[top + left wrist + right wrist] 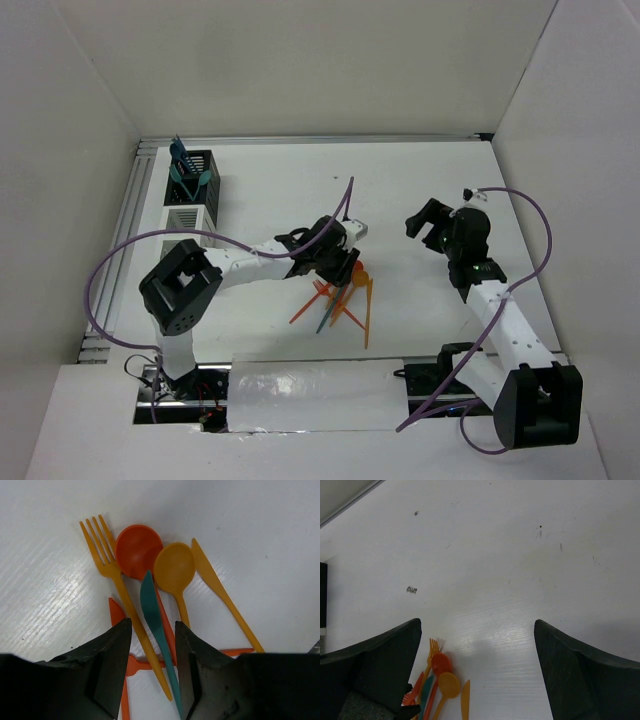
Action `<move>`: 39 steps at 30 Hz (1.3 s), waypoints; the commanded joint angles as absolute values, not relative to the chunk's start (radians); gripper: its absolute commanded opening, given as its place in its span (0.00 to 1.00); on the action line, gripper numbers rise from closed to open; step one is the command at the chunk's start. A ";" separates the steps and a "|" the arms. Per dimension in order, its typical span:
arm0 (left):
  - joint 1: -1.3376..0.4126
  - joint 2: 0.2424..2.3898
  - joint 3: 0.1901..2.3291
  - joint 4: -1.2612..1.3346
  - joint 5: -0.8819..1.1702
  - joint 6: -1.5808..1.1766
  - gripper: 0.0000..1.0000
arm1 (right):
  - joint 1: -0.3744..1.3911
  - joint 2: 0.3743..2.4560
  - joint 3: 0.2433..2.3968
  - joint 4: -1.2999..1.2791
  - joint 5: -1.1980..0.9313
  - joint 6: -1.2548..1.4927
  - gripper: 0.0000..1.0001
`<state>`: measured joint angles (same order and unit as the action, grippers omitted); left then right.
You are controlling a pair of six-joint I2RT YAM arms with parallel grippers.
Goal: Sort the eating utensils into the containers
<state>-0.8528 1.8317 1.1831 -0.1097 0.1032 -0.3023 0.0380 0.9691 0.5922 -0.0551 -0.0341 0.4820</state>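
Several eating utensils (338,300) lie in a crossed pile at the table's middle. In the left wrist view I see an orange fork (107,565), a red spoon (137,550), an orange spoon (174,569), an orange knife (215,585) and a teal knife (150,605). My left gripper (152,630) is low over the pile. Its jaws stand part open around the fork handle and the teal knife, with a gap still on the left side. My right gripper (477,625) hangs wide open and empty to the right (420,228) of the pile. The black container (197,172) holds teal utensils.
The white container (190,213) stands right in front of the black one at the far left, beside a metal rail (140,200). A red utensil (116,614) lies under the left finger. White walls close in the table on three sides.
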 commanded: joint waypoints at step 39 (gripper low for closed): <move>-0.781 1.671 1.128 -0.006 0.184 -0.419 0.00 | 0.031 0.954 0.569 -0.061 -0.012 0.485 1.00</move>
